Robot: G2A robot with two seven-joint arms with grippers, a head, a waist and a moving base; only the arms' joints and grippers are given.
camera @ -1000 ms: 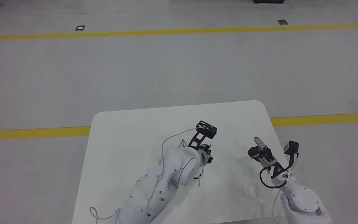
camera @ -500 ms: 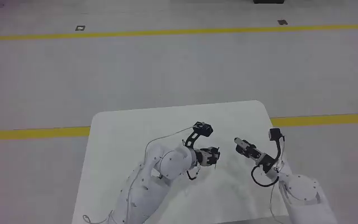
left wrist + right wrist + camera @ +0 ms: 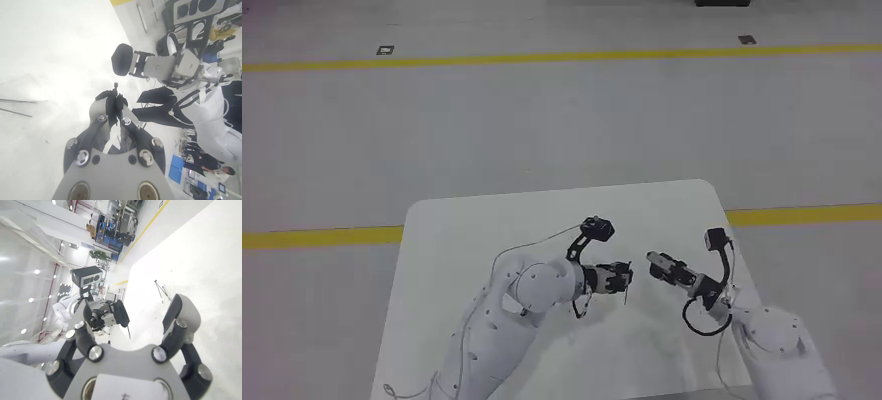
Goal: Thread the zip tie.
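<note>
HANDOVER IN MID-AIR: Your left gripper (image 3: pixel 114 98) is clamped on a black zip tie (image 3: pixel 115 86), held above the white table (image 3: pixel 472 260), with a short end poking past the fingertips. Your right gripper (image 3: pixel 130 302) faces it close by, jaws spread wide with nothing between them. The risk from here: the thin strap may flex aside as those jaws close and be missed, or a tug may drag it through the left pads. Spare ties (image 3: pixel 17 112) lie on the table
</note>
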